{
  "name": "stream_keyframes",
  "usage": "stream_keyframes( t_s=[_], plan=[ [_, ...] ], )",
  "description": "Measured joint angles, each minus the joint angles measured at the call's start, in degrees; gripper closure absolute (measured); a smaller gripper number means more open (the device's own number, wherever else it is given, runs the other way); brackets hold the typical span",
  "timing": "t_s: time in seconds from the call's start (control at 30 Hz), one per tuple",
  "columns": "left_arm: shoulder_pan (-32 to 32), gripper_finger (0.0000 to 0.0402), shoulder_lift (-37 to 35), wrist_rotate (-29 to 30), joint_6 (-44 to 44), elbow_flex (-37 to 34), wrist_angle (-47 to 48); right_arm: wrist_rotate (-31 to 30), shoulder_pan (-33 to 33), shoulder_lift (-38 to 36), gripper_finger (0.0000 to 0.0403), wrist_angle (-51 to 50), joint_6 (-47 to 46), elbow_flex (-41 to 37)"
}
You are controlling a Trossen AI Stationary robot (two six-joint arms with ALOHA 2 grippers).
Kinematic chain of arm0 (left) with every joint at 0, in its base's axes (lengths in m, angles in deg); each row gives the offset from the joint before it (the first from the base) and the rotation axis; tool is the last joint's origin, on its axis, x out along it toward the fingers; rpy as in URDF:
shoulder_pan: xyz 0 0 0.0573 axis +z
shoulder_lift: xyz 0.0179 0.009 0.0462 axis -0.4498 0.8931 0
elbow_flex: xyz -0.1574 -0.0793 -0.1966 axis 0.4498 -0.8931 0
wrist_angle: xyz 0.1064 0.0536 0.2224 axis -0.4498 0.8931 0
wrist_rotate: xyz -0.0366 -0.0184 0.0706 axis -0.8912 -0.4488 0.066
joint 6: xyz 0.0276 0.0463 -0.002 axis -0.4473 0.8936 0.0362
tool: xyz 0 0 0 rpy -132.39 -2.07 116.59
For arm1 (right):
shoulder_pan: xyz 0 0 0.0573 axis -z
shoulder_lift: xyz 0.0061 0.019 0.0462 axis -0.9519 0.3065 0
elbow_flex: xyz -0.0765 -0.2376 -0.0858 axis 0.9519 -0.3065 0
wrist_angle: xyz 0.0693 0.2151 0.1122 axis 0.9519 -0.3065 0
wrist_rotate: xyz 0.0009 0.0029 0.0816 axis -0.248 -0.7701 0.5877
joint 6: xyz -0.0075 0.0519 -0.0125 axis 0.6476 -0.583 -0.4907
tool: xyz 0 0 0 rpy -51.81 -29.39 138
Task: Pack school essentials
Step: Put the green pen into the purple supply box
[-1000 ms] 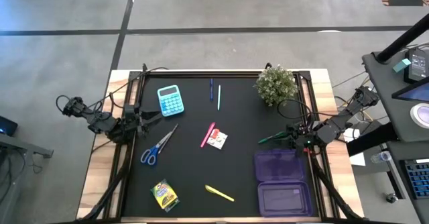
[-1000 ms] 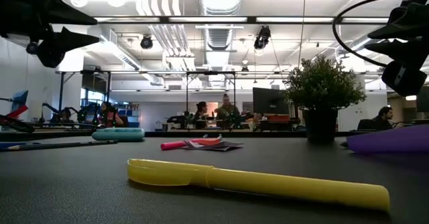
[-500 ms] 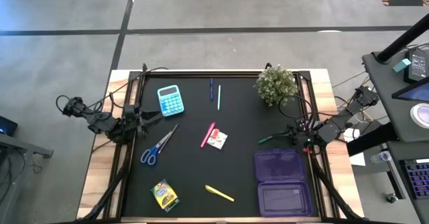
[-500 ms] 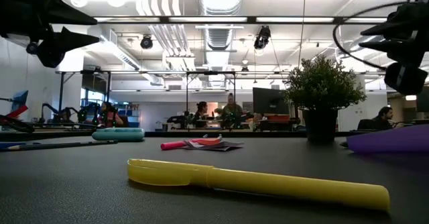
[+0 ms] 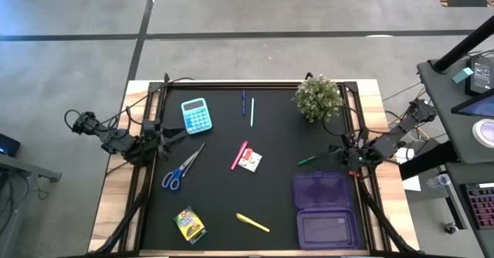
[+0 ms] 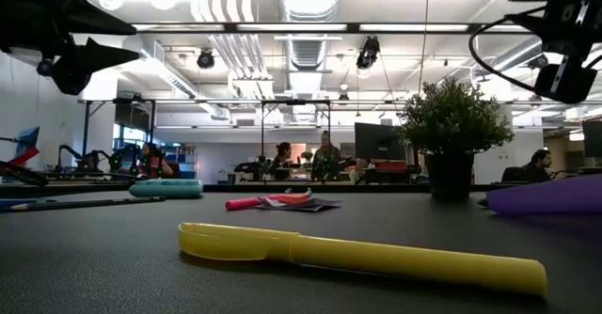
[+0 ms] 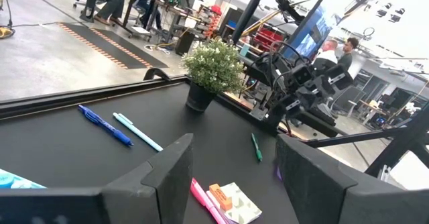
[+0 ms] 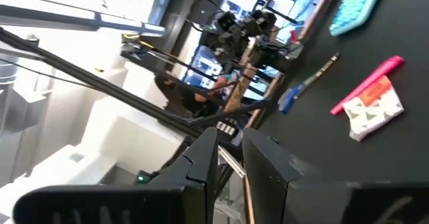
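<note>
The green pen (image 5: 306, 161) lies flat on the black mat (image 5: 224, 196), just beside the right gripper (image 5: 340, 157) on its inward side and apart from it. The gripper's fingers are nearly pressed together, holding nothing. The pen's long axis points towards the gripper, slightly slanted across the mat.

A potted plant (image 5: 317, 97) stands beyond an open, seemingly empty purple case (image 5: 325, 209).

Scattered stationery (image 5: 247, 158) flat on black mat (image 5: 278, 134)
</note>
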Motion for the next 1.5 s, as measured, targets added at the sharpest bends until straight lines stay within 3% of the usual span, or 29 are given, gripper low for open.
stream_keyframes(
  t_s=[0.27,0.53,0.7,0.9,1.0,1.07,1.23,1.37,1.5],
  plan=[
    [0.0,0.0207,0.0,0.0,0.0,0.0,0.0,0.1,0.0,0.2,0.0339,0.2,-0.1,0.0],
    [0.0,0.0207,0.0,0.0,0.0,0.0,0.0,-0.4,0.0,0.2,0.0337,0.7,8.2,0.0],
    [0.0,0.0207,0.0,0.0,0.0,0.0,0.0,-3.0,0.0,0.2,0.0304,1.1,10.1,0.5],
    [0.0,0.0207,0.0,0.0,0.0,0.0,0.0,-8.6,0.0,1.4,0.0265,-0.6,23.5,8.1],
    [0.0,0.0207,0.0,0.0,0.0,0.0,0.0,-8.9,0.0,3.1,0.0258,-11.1,25.9,14.6],
    [0.0,0.0207,0.0,0.0,0.0,0.0,0.0,-10.5,0.0,5.2,0.0257,-23.6,23.1,20.0],
    [0.0,0.0207,0.0,0.0,0.0,0.0,0.0,-10.8,0.0,13.4,0.0256,-59.5,1.2,33.5],
    [0.0,0.0207,0.0,0.0,0.0,0.0,0.0,-4.9,0.0,21.9,0.0255,-80.1,-15.0,42.0],
    [0.0,0.0207,0.0,0.0,0.0,0.0,0.0,2.2,0.0,29.9,0.0238,-90.0,-21.2,48.3]
  ],
)
